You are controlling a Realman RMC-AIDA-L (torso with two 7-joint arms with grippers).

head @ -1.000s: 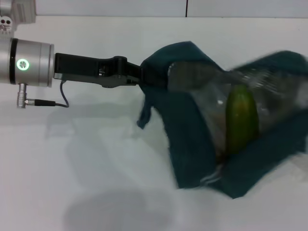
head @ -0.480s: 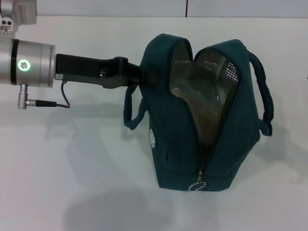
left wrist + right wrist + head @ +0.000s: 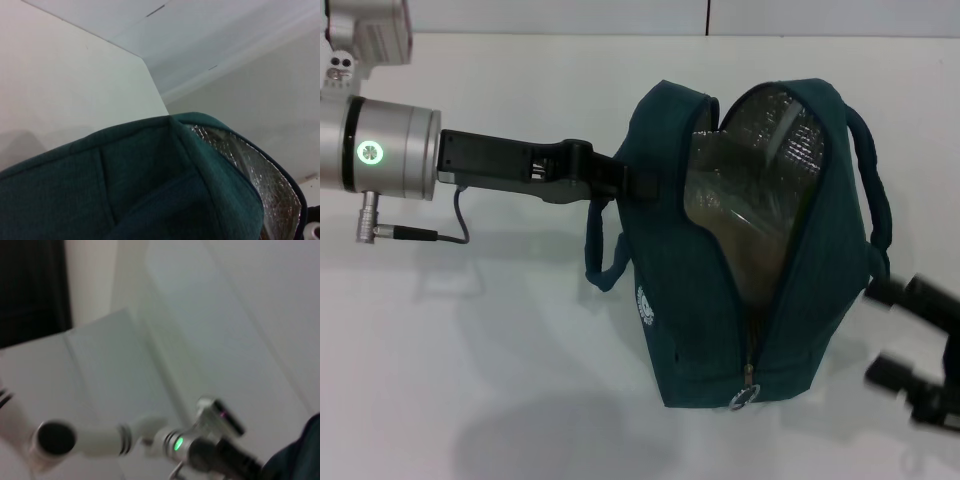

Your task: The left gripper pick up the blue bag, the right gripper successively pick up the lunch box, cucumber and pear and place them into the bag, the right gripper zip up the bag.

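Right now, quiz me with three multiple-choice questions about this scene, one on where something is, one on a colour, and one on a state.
1. Where is the right pincer?
A. Beside the bag's right side, low down
B. Inside the bag
C. Above the left pincer

2. What colour is the bag's lining?
A. Red
B. Silver
C. Black

3. What state is the zipper in?
A. Fully closed
B. Torn off
C. Open, pull at the near bottom end

Answers:
1 A, the head view shows its prongs by the bag's right lower side.
2 B, shiny foil shows in the opening.
3 C, the top gapes and the ring pull sits low at the near end.
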